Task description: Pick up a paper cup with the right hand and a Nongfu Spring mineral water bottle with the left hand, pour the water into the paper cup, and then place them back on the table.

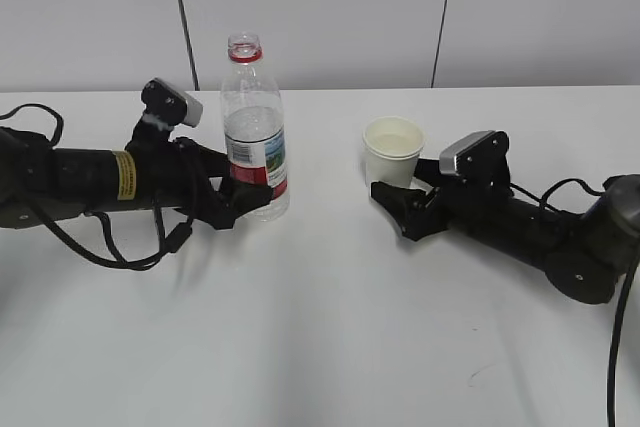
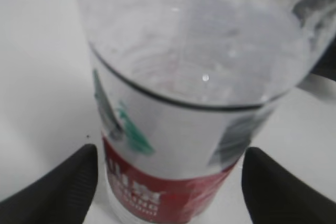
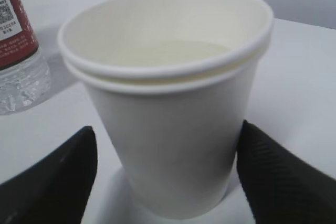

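Observation:
The Nongfu Spring mineral water bottle (image 1: 255,137) stands upright on the white table (image 1: 320,347), uncapped, with water up to about the top of its label. My left gripper (image 1: 250,202) is open, one finger on each side of the bottle's lower label, with small gaps showing in the left wrist view (image 2: 170,187). The bottle (image 2: 184,103) fills that view. The paper cup (image 1: 392,150) stands on the table with clear water (image 3: 173,53) in it. My right gripper (image 1: 402,189) is open around the cup's base (image 3: 167,177). The cup (image 3: 168,129) stands between its fingers.
The bottle's lower part also shows at the left edge of the right wrist view (image 3: 18,40). Black cables trail from both arms at the table's left and right edges. A grey panelled wall runs behind the table.

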Controlling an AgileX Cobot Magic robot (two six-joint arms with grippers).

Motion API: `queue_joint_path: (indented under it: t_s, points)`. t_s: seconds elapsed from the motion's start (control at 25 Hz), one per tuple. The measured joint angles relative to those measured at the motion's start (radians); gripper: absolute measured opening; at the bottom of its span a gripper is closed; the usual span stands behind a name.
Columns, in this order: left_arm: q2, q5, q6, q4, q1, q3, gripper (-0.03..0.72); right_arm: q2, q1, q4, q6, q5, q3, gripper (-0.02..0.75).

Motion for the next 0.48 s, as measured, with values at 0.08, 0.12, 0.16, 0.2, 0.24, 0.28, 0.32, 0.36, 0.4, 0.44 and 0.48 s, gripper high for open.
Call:
queue_joint_path:
  t_s: [0.08,0.12,0.16,0.2,0.24,0.28,0.32,0.36,0.4,0.44,0.48]
  points:
    - [-0.012,0.022,0.0,-0.001,0.002,0.008,0.52,0.0,-0.012,0.002,0.0,-0.01,0.017,0.606]
    - [-0.02,0.038,0.0,-0.001,0.003,0.014,0.523,0.0,-0.02,0.004,-0.002,-0.014,0.028,0.606]
    - [-0.027,0.054,0.0,-0.002,0.004,0.02,0.524,0.0,-0.029,0.006,-0.002,-0.017,0.039,0.606]
    - [-0.034,0.066,0.0,-0.003,0.006,0.026,0.524,0.0,-0.036,0.008,-0.002,-0.017,0.049,0.605]
    - [-0.041,0.08,0.0,-0.003,0.01,0.035,0.524,0.0,-0.044,0.008,-0.002,-0.018,0.061,0.604]
    - [-0.048,0.09,0.0,-0.003,0.015,0.043,0.526,0.0,-0.052,0.008,-0.004,-0.021,0.072,0.602]
    - [-0.05,0.094,0.0,-0.006,0.022,0.052,0.525,0.0,-0.059,0.008,-0.004,-0.03,0.078,0.599]
    - [-0.051,0.098,0.0,-0.009,0.03,0.062,0.525,0.0,-0.071,0.008,-0.004,-0.035,0.084,0.598]
    - [-0.053,0.104,0.0,-0.013,0.04,0.07,0.525,0.0,-0.083,0.008,-0.006,-0.04,0.088,0.597]
    - [-0.053,0.106,0.0,-0.017,0.05,0.078,0.525,0.0,-0.098,0.008,-0.006,-0.042,0.091,0.597]
    - [-0.055,0.107,0.0,-0.02,0.062,0.085,0.525,-0.002,-0.11,0.008,-0.006,-0.042,0.091,0.596]
